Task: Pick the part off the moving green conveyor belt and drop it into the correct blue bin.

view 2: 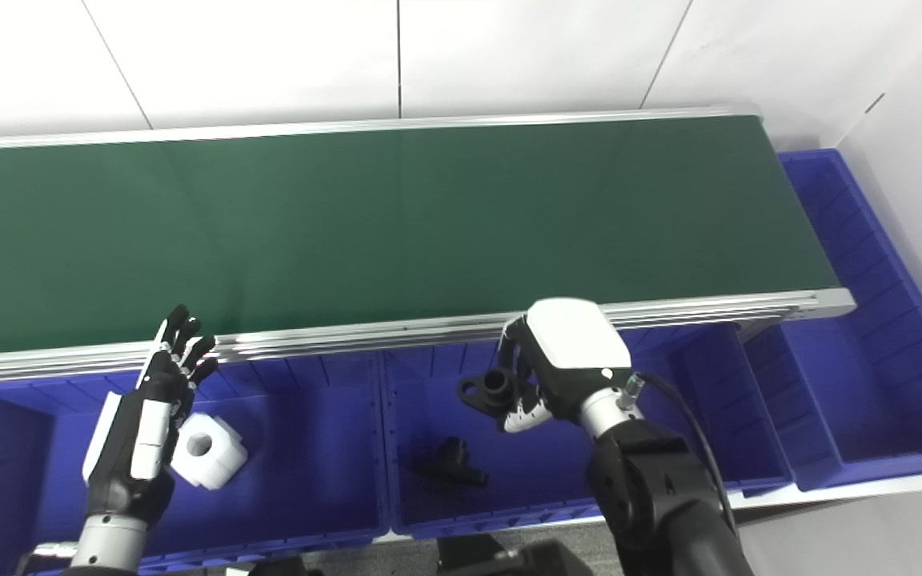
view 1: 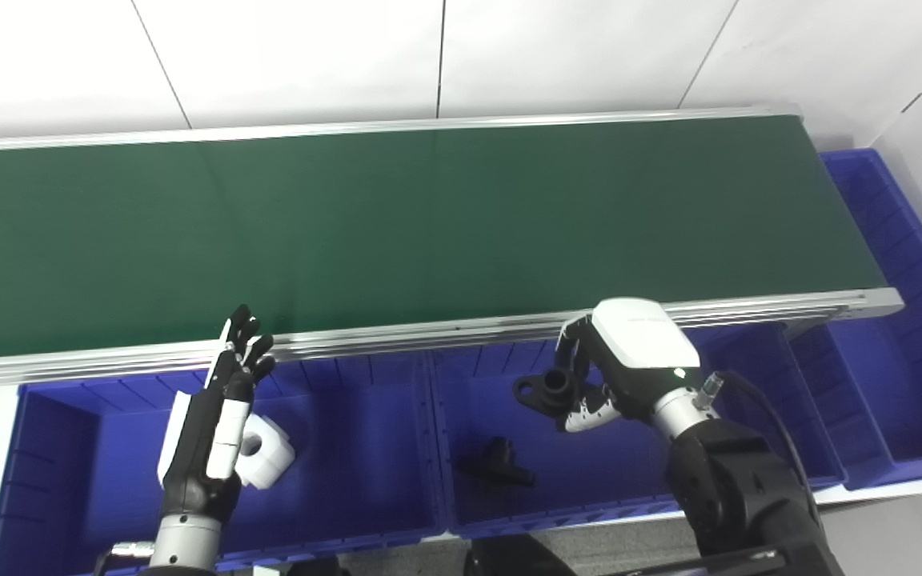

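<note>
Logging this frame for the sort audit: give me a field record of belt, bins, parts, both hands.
belt: green conveyor belt, no part on the visible stretch
right hand: right hand shut on black flanged part, held over the middle blue bin
middle bin contents: another black part on the floor
left hand: left hand open, fingers up, over the left blue bin
left bin contents: white block with a hole
far right: end blue bin, nothing visible inside

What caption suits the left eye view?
Right hand holds a black part above the middle blue bin.
</note>
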Tool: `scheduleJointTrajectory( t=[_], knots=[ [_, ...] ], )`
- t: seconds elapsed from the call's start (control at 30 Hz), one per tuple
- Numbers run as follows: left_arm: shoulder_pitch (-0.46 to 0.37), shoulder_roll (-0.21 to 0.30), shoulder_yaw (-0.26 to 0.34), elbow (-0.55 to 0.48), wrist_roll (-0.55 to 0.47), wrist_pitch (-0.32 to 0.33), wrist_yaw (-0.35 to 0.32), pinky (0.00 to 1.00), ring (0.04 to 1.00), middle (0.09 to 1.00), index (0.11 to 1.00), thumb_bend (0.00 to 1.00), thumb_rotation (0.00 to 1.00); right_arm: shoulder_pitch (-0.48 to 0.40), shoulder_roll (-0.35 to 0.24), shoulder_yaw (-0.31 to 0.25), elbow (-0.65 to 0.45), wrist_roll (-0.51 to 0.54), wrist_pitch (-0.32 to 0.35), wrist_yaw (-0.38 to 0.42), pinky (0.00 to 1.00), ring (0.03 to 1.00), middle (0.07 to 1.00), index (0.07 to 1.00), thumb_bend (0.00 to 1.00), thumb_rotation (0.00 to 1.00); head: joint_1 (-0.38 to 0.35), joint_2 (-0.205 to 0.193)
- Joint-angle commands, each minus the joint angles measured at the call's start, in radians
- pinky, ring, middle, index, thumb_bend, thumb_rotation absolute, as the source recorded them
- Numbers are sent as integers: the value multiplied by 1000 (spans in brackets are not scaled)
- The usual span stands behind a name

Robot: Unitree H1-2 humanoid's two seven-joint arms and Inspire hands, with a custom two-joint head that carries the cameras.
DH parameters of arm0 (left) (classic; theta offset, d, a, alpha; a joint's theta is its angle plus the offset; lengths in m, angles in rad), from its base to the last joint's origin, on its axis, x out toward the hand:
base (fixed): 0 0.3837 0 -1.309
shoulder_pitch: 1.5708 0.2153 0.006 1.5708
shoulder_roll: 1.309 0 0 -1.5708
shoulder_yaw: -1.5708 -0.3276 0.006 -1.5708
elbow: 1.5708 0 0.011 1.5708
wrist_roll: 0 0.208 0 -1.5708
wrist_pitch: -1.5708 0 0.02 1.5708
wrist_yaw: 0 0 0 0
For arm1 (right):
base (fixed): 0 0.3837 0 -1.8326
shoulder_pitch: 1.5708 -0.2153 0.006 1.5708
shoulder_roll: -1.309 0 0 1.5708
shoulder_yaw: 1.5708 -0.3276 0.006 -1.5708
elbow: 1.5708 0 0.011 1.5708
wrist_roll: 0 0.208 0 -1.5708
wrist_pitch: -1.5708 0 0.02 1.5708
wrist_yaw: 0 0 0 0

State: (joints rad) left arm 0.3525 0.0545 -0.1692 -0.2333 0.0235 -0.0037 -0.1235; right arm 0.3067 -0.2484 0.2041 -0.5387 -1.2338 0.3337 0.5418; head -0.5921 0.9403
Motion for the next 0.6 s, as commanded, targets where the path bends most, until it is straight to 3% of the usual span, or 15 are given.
scheduleJointTrajectory(
  t=[0.0, 0.1, 0.17, 0.23, 0.27, 0.57],
  knots=[
    [-5, -1, 3, -39, -10, -6, -3, 911, 943, 988, 1000, 834, 973, -5, -17, 17, 4, -41, -61, -46, 131, 201, 469, 484, 533, 0, 1, -1],
    [-6, -3, 2, -35, -10, -9, -2, 904, 941, 987, 1000, 832, 976, -7, -33, 36, 24, -82, -76, -45, 176, 257, 472, 486, 532, 4, 5, -3],
    [-5, -6, 1, -34, -12, -8, -1, 902, 936, 984, 1000, 829, 969, -9, -32, 36, 23, -94, -74, -21, 262, 370, 501, 491, 525, 125, 10, -4],
    [-5, -7, -1, -36, -11, -4, -2, 901, 937, 989, 1000, 823, 967, -11, -27, 30, 13, -90, -70, 10, 365, 479, 568, 616, 920, 360, 11, -4],
    [-4, -7, -1, -37, -9, -2, -2, 900, 937, 990, 1000, 822, 967, -10, -25, 27, 10, -82, -70, 13, 374, 489, 573, 623, 949, 382, 11, -4],
    [-5, -11, -3, -33, -5, -3, 1, 897, 934, 991, 1000, 828, 961, -3, -23, 17, 8, -53, -81, -11, 421, 547, 610, 641, 1000, 513, 22, -9]
  ],
)
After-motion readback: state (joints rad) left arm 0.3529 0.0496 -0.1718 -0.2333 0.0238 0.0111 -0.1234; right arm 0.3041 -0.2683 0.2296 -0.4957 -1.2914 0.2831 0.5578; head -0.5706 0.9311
